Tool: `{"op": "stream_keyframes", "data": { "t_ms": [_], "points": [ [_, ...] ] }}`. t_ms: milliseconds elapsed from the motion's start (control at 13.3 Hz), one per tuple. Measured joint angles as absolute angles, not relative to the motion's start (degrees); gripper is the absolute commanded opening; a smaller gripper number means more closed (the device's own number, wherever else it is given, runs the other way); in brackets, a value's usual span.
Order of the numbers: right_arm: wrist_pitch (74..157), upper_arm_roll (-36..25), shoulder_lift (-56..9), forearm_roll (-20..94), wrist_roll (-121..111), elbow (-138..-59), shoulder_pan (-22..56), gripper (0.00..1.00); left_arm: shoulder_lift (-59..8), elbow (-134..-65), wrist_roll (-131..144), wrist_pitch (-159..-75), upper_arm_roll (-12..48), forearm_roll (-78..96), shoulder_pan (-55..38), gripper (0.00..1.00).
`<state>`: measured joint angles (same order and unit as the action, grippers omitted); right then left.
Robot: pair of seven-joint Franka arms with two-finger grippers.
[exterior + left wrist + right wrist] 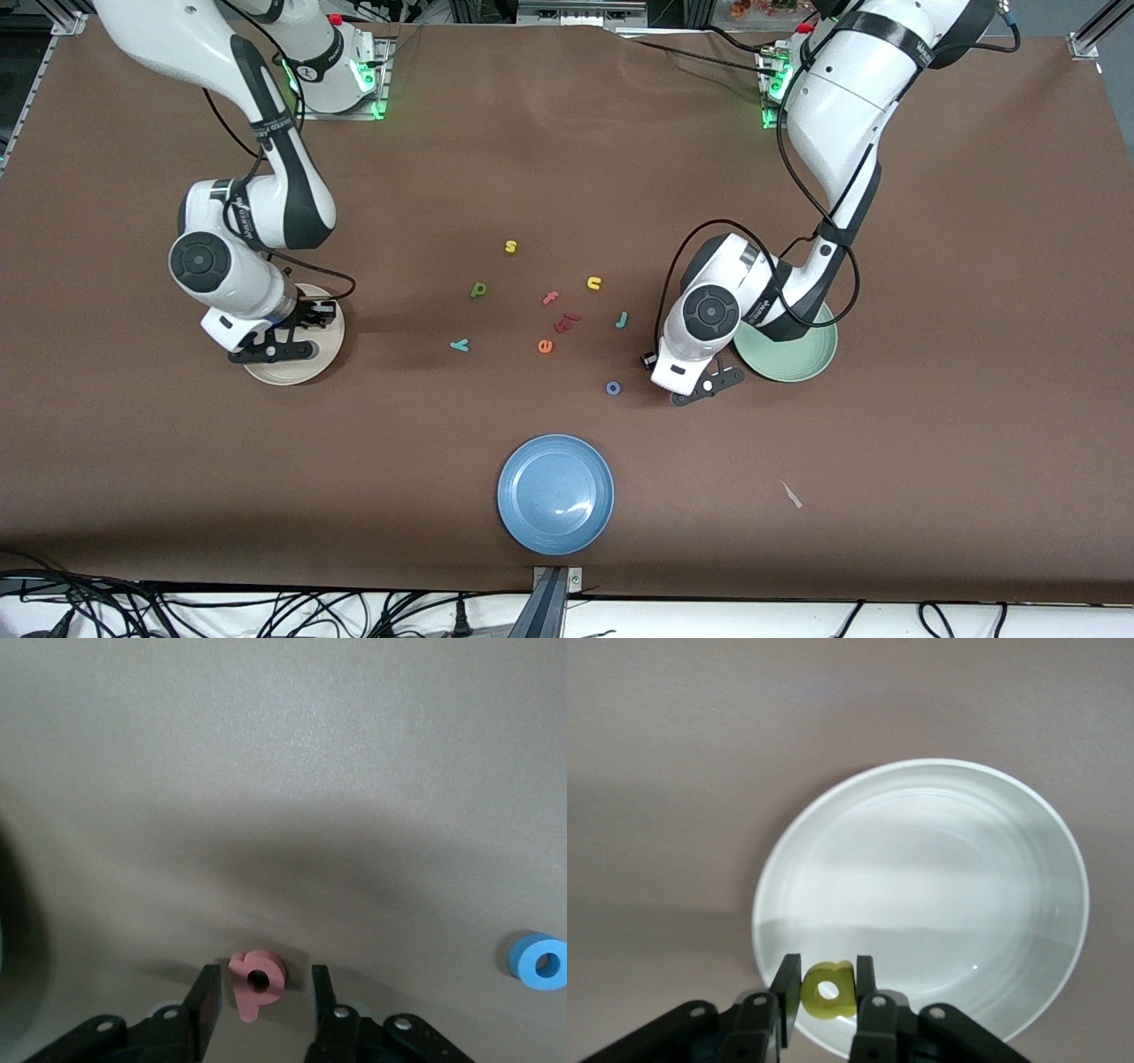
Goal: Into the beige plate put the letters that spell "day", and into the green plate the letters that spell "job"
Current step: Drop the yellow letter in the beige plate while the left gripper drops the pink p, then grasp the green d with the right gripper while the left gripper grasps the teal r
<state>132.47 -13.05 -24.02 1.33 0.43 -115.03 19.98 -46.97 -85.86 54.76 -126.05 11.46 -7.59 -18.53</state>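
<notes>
My right pincer (826,990) grips the small yellow foam a (828,989) directly over the round cream-beige plate (966,895)'s rim. My left pincer (259,997) brackets the salmon-pink foam b (256,980) on the worktop beside the mint-green plate (802,359); whether it grips, I cannot tell.

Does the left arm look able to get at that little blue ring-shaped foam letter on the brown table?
Probably yes. The left gripper is low beside the pale green plate, with the small blue foam ring close by and nothing between. But a salmon-pink foam letter sits between its fingers, so that goes first.
</notes>
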Motion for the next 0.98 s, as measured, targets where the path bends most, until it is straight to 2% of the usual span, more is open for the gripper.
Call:
{"op": "stream_keyframes", "data": {
  "t_ms": [150, 225, 601, 827, 977],
  "points": [
    [132.5, -13.0, -24.4, 1.3, -0.7, -114.7, 19.3, 1.0, -47.3, -86.0, 54.8, -126.1, 11.5, -7.6, -18.5, 0.09],
    [132.4, -12.6, -24.4, 1.5, -0.7, -114.3, 19.5, 1.0, -47.4, -86.0, 54.8, -126.2, 11.5, -7.5, -18.5, 0.02],
    [131.9, -5.7, -25.3, 8.0, 9.9, -111.3, 20.0, 1.0, -47.1, -85.8, 54.8, -125.4, 11.4, -5.5, -18.1, 0.01],
    [132.2, -1.1, -26.8, 8.2, 23.8, -110.1, 21.8, 1.0, -43.9, -85.1, 53.6, -118.2, 11.2, -5.5, -16.6, 0.02],
    [132.7, -0.6, -27.1, 8.2, 32.4, -110.1, 25.8, 1.0, -40.9, -85.2, 47.1, -112.4, 11.1, -5.5, -13.1, 0.02]
  ]
}}
